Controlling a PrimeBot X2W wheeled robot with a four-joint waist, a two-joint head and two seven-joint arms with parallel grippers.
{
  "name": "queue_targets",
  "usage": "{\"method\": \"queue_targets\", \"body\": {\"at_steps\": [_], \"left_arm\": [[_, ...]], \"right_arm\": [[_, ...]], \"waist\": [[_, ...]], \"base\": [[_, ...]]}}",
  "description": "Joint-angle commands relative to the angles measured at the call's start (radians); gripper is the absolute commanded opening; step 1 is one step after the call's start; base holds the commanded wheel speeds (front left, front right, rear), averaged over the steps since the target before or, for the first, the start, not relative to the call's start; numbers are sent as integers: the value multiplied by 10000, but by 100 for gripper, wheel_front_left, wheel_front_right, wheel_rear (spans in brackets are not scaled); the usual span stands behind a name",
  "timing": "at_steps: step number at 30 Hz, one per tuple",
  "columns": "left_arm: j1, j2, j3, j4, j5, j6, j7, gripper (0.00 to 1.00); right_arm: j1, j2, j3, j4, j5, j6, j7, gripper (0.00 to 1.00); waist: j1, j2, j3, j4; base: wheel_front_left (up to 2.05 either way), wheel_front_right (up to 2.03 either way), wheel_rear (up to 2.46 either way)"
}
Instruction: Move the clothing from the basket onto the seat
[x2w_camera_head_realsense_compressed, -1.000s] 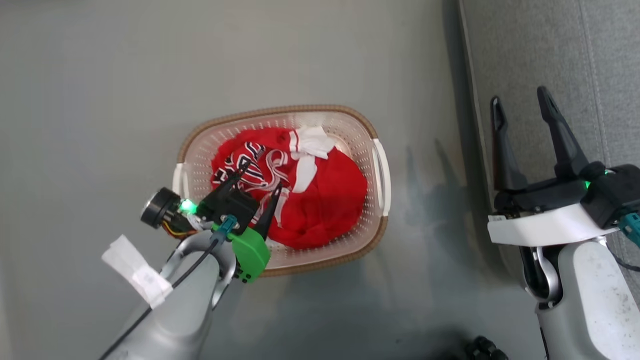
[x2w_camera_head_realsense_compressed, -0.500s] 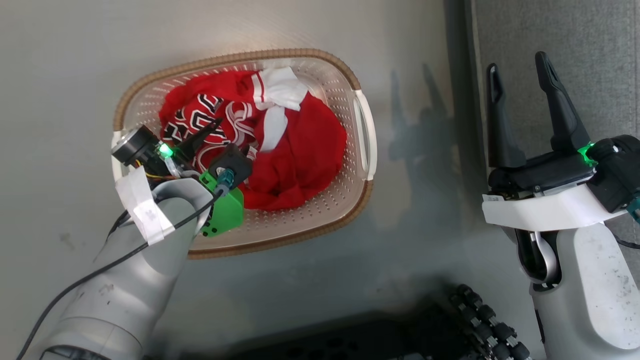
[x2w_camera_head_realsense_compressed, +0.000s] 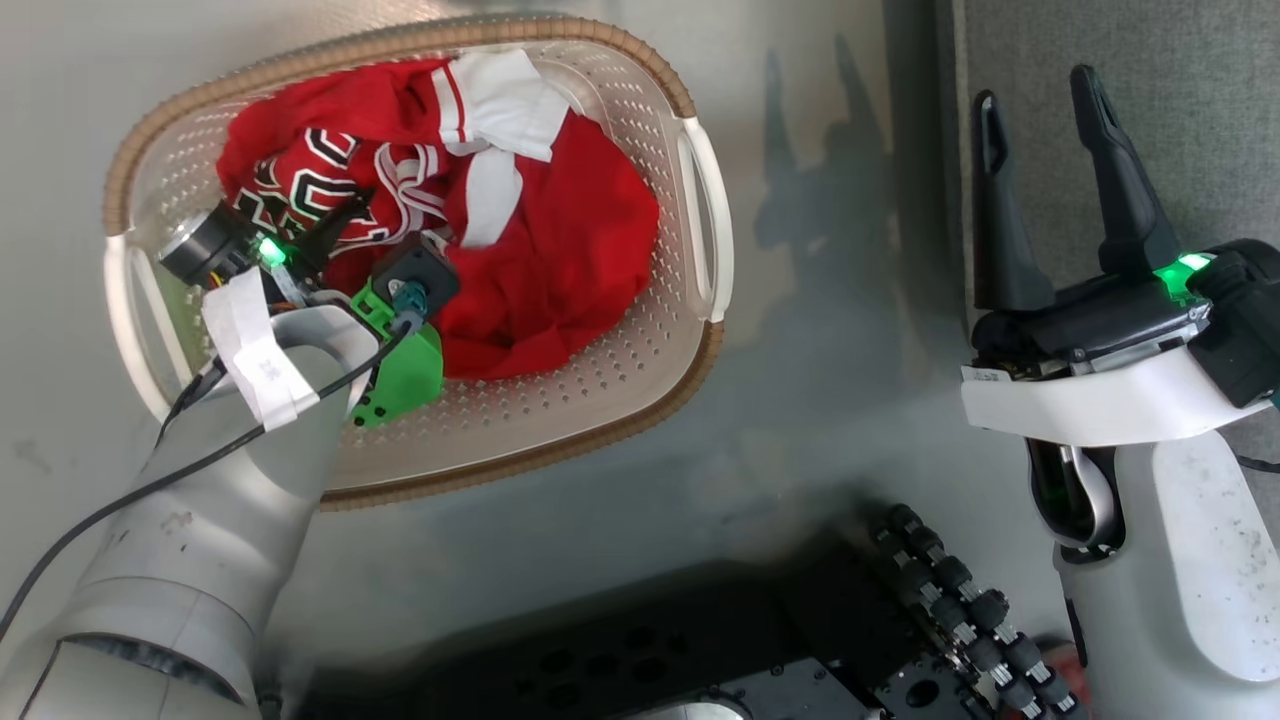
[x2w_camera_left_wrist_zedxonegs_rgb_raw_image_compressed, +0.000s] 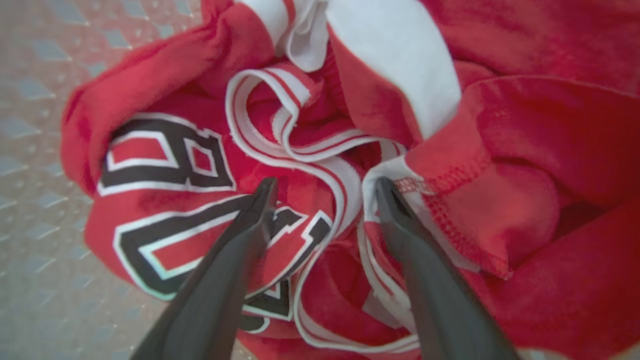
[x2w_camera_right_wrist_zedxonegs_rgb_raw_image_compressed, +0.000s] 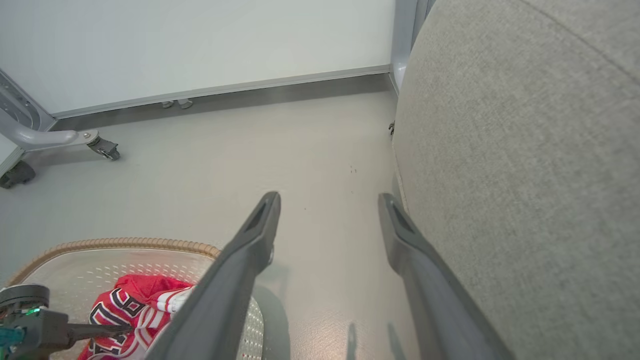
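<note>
**Left tool spread over the garment in the basket; right tool idle by the seat**

At the left of the head view, the oval cream-white plastic laundry basket (x2w_camera_head_realsense_compressed: 600, 370) with perforated sides and a brown woven-look rim stands on the grey floor (x2w_camera_head_realsense_compressed: 830, 400). The bright red fabric garment (x2w_camera_head_realsense_compressed: 560, 260), with white striped trim and a black-and-white printed pattern, lies crumpled inside the basket and covers most of its bottom.

The left tool (x2w_camera_left_wrist_zedxonegs_rgb_raw_image_compressed: 326, 185) reaches down into the basket over the garment's left half. Its two dark fingers are released and spread. In the left wrist view one tip sits over the printed numerals and the other by a red stitched hem, with a loop of white striped trim between them. Nothing is clamped.

Further right, across a strip of bare floor, the right tool (x2w_camera_head_realsense_compressed: 1036, 90) hangs with its fingers parted and empty, pointing up the head view along the seat's edge. The large light grey fabric-upholstered cushion (x2w_camera_head_realsense_compressed: 1200, 120) fills the far right, well apart from the basket, with no clothing on the part that shows.
</note>
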Motion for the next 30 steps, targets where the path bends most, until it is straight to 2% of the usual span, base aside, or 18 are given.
{"method": "queue_targets", "body": {"at_steps": [1,9,14,15,17,18,24,30], "left_arm": [[-241,83,-15,110,-65,97,35,100],[-650,41,-91,442,-164,282,375,100],[-774,-15,-86,545,-330,148,513,100],[-798,-21,-95,561,-377,109,529,67],[-824,-45,-79,586,-437,67,551,16],[-837,-62,-80,595,-432,62,515,0],[-634,-261,-55,607,-728,-12,321,0],[-95,-470,95,584,-1143,-98,20,0]], "right_arm": [[-150,-23,4,-72,57,-3,-24,100],[-172,-23,21,-207,98,-3,-24,100],[-191,-25,24,-215,84,-3,-22,100],[-204,-25,20,-214,85,-3,-24,100],[-239,-26,3,-210,88,-3,-22,100],[-256,-26,-9,-202,84,-3,-22,100],[-315,-30,-67,-69,62,-5,-24,100],[-259,-26,-40,93,-10,-5,-24,100]], "waist": [[-1,0,359,-189],[-1,0,853,-233],[-1,0,1018,-209],[-1,0,1044,-204],[-1,0,1075,-192],[-1,0,1083,-184],[-1,0,871,-104],[-1,0,9,49]], "base": [[0,0,0],[0,0,0],[0,0,0],[0,0,0],[0,0,0],[0,0,0],[0,0,0],[0,0,0]]}}
